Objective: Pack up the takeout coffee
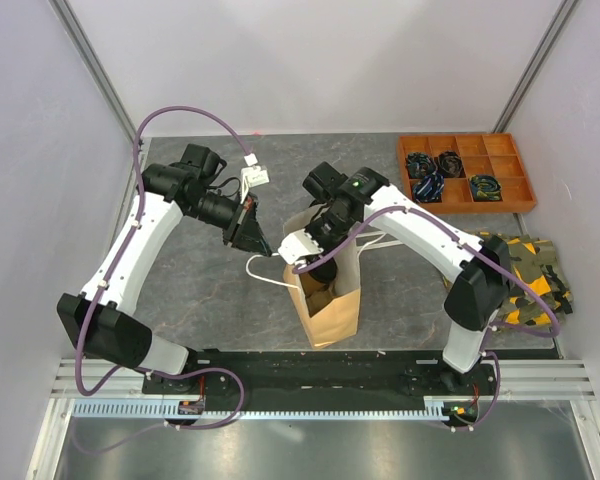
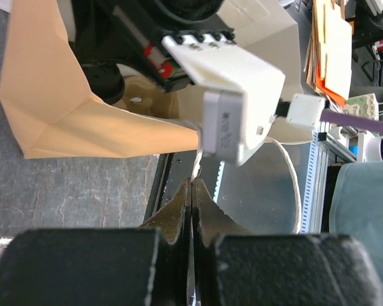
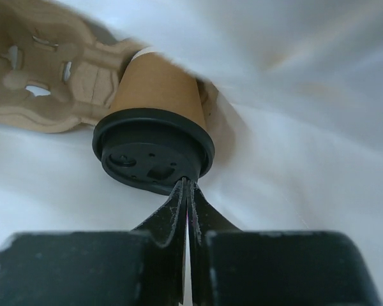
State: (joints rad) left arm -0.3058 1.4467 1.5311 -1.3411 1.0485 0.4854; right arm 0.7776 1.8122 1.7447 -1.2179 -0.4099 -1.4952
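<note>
From above, the right claw [image 1: 320, 272] is seen lowered into a paper bag [image 1: 332, 318], the left claw [image 1: 250, 236] just beside it. In the left wrist view, the left claw is clenched on the bag's white handle [image 2: 292, 185]. In the right wrist view, a lidded cup [image 3: 156, 86] is seen inside the bag against a pulp carrier [image 3: 38, 95]; the right claw is clenched, tips touching the rim of the black lid [image 3: 147, 150].
</note>
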